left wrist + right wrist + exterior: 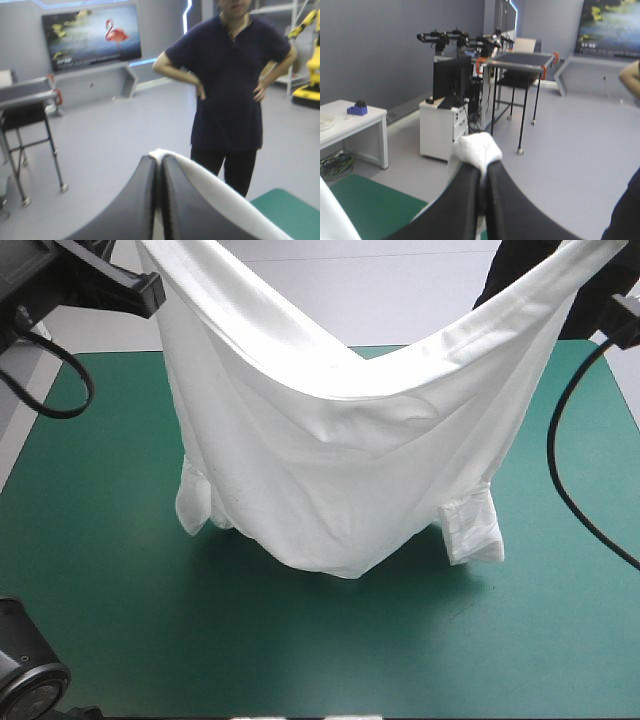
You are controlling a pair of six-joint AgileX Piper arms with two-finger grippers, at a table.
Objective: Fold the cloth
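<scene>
hanging with its held corners cut off past the high view's top, the t-shirt sags in a wide u over the teal-green cover, long axis side to side, sleeves pointing down. the left gripper pinches a white fold between near-shut black fingers; the right gripper pinches a white wad likewise.

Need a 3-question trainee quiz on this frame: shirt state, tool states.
1. True or false: the white short-sleeved fabric T-shirt lies flat on the teal-green table cover.
2. The black-fingered left tool is: A open, B shut on the T-shirt, C out of view.
3. How many tools hold it up?
Key: 1 false, it hangs lifted; 2 B; 3 two, the right tool too.
</scene>
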